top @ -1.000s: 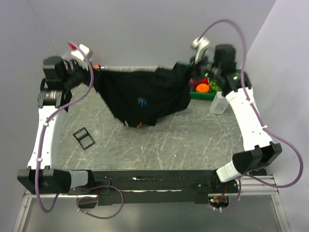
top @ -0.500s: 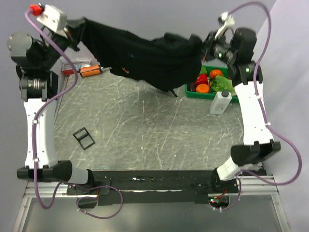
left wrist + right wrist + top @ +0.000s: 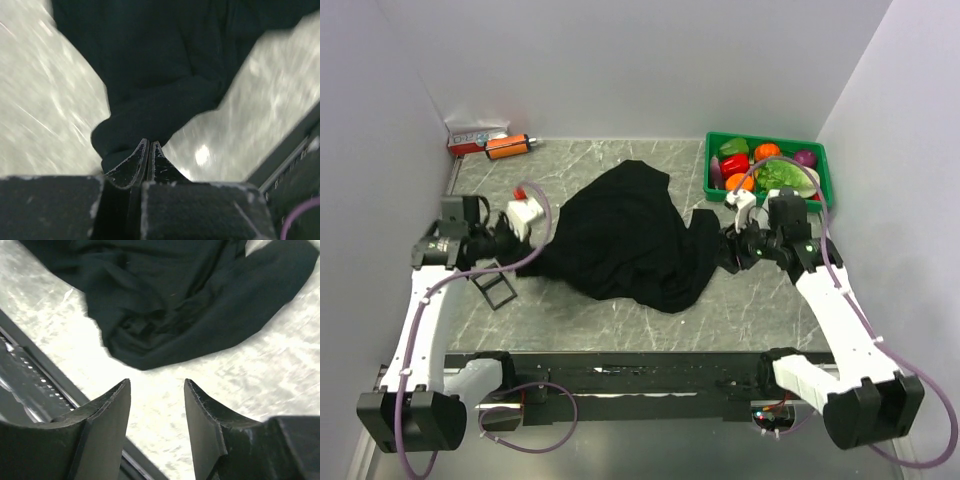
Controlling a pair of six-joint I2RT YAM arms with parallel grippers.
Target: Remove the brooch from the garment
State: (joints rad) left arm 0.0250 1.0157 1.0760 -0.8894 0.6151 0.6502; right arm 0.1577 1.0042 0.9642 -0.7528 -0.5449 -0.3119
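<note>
Garment (image 3: 620, 240) is found lying in a crumpled heap at the middle of the table (image 3: 740, 320), in the top view between the two arms. Brooch is not located in any view; no orange-tan ornament can be made out on the exposed cloth, so it is presumed hidden in a fold or on the underside. Removal is therefore judged not done: the brooch has yet to be exposed, gripped and pulled free. Its pointing direction and long axis cannot be told. For the garment, the long axis is noted as running roughly left to right across the table, one lobe reaching toward the back wall and a narrower end toward the right arm. Left gripper (image 3: 148, 146) is seen with fingers pressed together at the near edge of the cloth; whether any cloth is caught cannot be told. Right gripper (image 3: 156, 384) is spread, nothing between the fingers, cloth just beyond the tips.
</note>
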